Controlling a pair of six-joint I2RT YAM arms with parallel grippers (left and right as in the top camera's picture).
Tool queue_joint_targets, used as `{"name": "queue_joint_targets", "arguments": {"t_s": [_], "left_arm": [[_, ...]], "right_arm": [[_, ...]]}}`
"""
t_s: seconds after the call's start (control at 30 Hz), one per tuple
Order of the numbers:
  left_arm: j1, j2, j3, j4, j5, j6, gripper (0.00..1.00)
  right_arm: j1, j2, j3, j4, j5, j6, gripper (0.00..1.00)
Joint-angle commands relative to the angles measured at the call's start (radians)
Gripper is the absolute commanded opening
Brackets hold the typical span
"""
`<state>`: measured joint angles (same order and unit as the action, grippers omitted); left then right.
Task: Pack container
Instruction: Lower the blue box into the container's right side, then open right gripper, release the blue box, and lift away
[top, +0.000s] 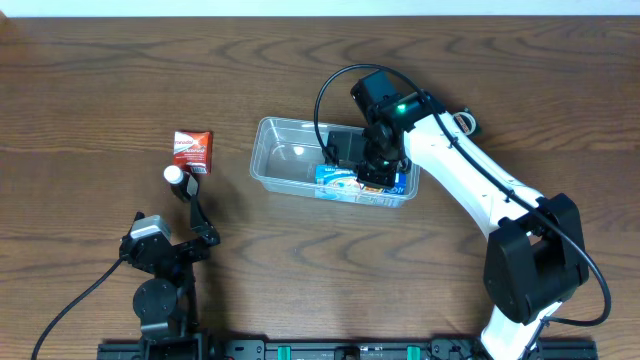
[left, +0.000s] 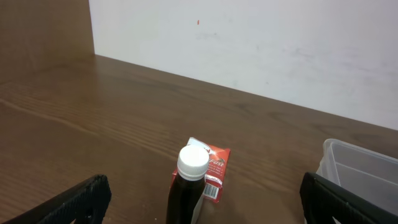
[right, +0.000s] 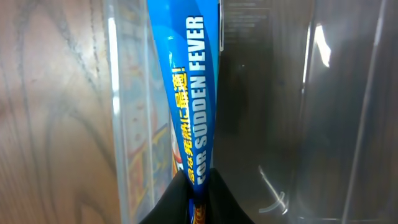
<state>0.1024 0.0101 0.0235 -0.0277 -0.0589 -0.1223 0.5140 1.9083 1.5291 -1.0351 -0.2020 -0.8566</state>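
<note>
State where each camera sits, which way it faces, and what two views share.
Overhead: above the table, looking straight down; left arm and right arm show.
Left wrist: low, facing forward at the bottle and red carton; its open fingers show.
Right wrist: above the container, close on the blue fever-patch box; its shut fingertips show.
Shared: overhead and left wrist both show bottle and carton.

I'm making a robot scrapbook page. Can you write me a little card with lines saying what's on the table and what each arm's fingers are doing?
container: clear plastic tub, mid-table
blue fever-patch box: inside the container, on the side nearer the robot
right fingers: shut on the blue fever-patch box, down in the container
left fingers: open, holding nothing
bottle: dark, white cap, upright, outside the container, just ahead of the left fingers
red box: right behind the bottle, outside the container
</note>
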Motion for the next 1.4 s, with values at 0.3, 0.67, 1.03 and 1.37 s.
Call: {"name": "queue_joint_targets", "arguments": {"t_s": [0.3,0.67,1.03,1.37], "left_arm": [[-0.004,-0.006,-0.019,-0.039,-0.012,0.017,0.98],[-0.004,-0.006,-0.019,-0.039,-0.012,0.017,0.98],[-0.004,-0.006,-0.019,-0.039,-0.012,0.017,0.98],[-0.004,-0.006,-0.019,-0.039,-0.012,0.017,0.98]], "right_arm": [[-0.049,0.027,0.012,0.049,0.022,-0.012,0.43],[-0.053,0.027,0.012,0.166,0.018,0.011,0.68],[-0.040,0.027,0.012,0.260,-0.007,0.207,0.30],[-0.137,0.025,0.015,0.339,0.014,0.721,0.01]]}}
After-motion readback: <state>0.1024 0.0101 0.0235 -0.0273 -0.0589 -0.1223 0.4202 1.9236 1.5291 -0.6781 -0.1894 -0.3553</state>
